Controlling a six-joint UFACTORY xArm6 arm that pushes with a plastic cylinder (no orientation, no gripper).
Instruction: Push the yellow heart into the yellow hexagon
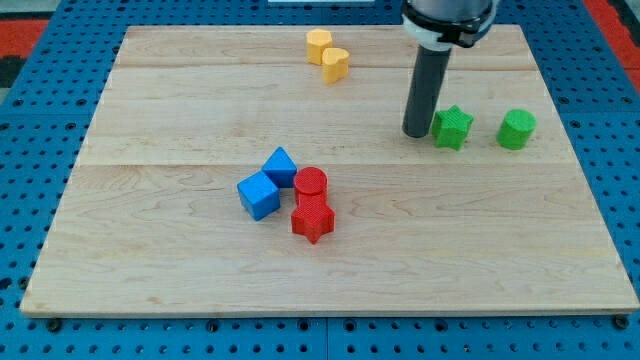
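The yellow heart (336,65) sits near the view's top, touching the yellow hexagon (319,45) just above and to its left. My tip (416,133) rests on the board at the right, directly beside the left edge of a green star (452,127). The tip is well to the right of and below the two yellow blocks.
A green cylinder-like block (517,130) lies right of the green star. In the middle stand a blue cube, a blue triangle, a red cylinder (311,183) and a red star (313,217), clustered together. The wooden board (150,260) lies on a blue pegboard.
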